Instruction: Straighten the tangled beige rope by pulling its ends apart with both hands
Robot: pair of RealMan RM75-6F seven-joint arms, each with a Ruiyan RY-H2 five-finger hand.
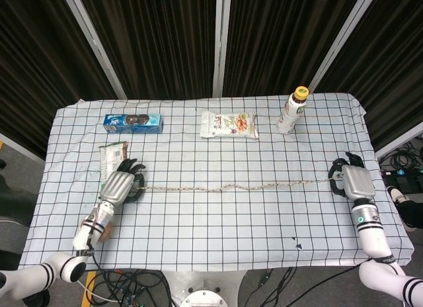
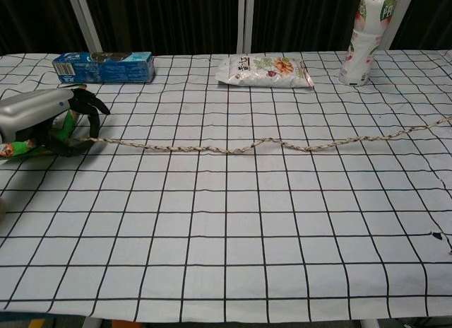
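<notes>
Rope (image 1: 231,186) lies stretched, fingers of left hand (image 1: 117,186) and right hand (image 1: 355,181) gripping its ends.

The rope (image 1: 231,186) runs across the table (image 1: 218,241) — left hand (image 1: 117,186) at one end, right hand (image 1: 355,181) at the other.

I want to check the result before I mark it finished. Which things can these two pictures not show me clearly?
- Right hand: outside the chest view's right edge; the beige rope runs off there.
- Right grip on the rope end: head view, hidden under the hand's back.
- Left hand grip: both views, fingers curl over the rope end.
- Green snack bag: partly covered by the left hand.
- Blue box print: too small to read.
</notes>
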